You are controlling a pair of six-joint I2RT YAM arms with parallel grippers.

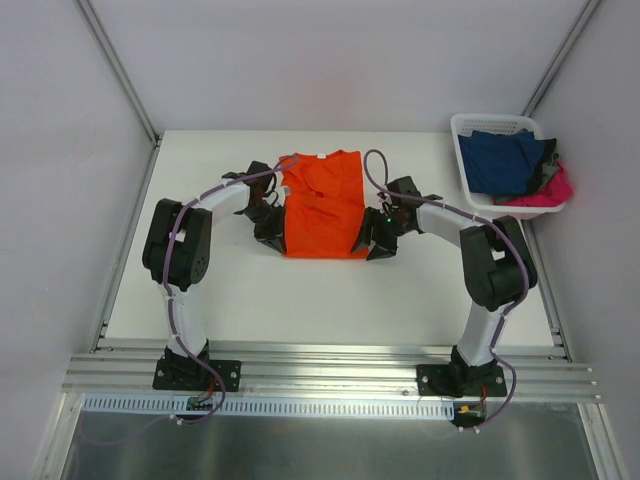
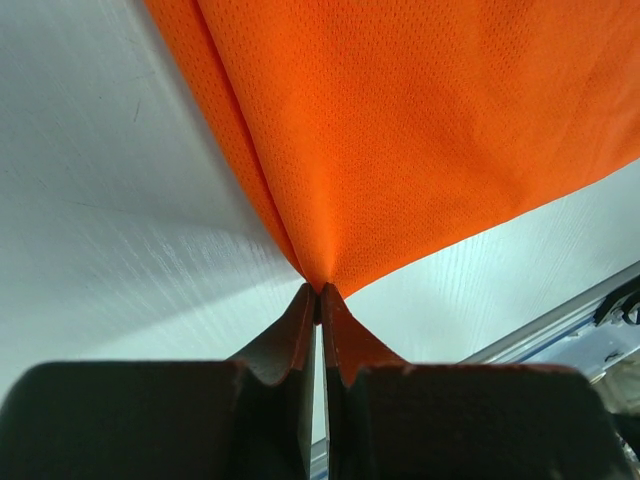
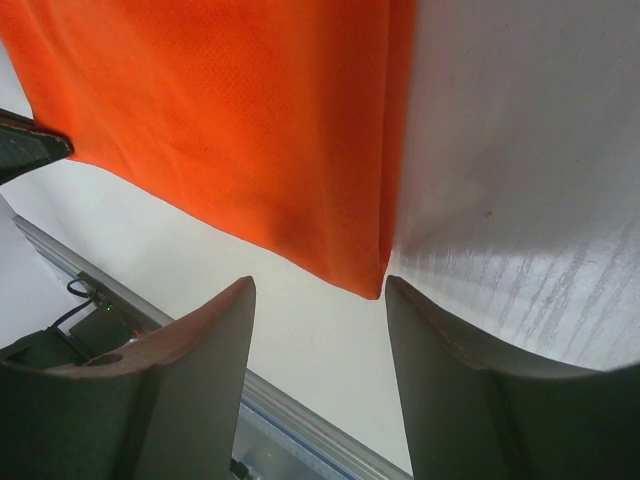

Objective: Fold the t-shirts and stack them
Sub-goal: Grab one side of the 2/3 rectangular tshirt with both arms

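The bright orange t-shirt lies folded into a long strip in the middle of the table, collar at the far end. My left gripper is at its near left corner and is shut on that corner of the orange shirt; the cloth puckers at the fingertips. My right gripper is at the near right corner, open; the shirt's corner lies just ahead of the gap, near the right finger. A navy blue t-shirt and a hot pink one are in the basket.
A white slotted basket stands at the back right corner of the table. The metal rail runs along the table's near edge. Grey walls close in the left, far and right sides.
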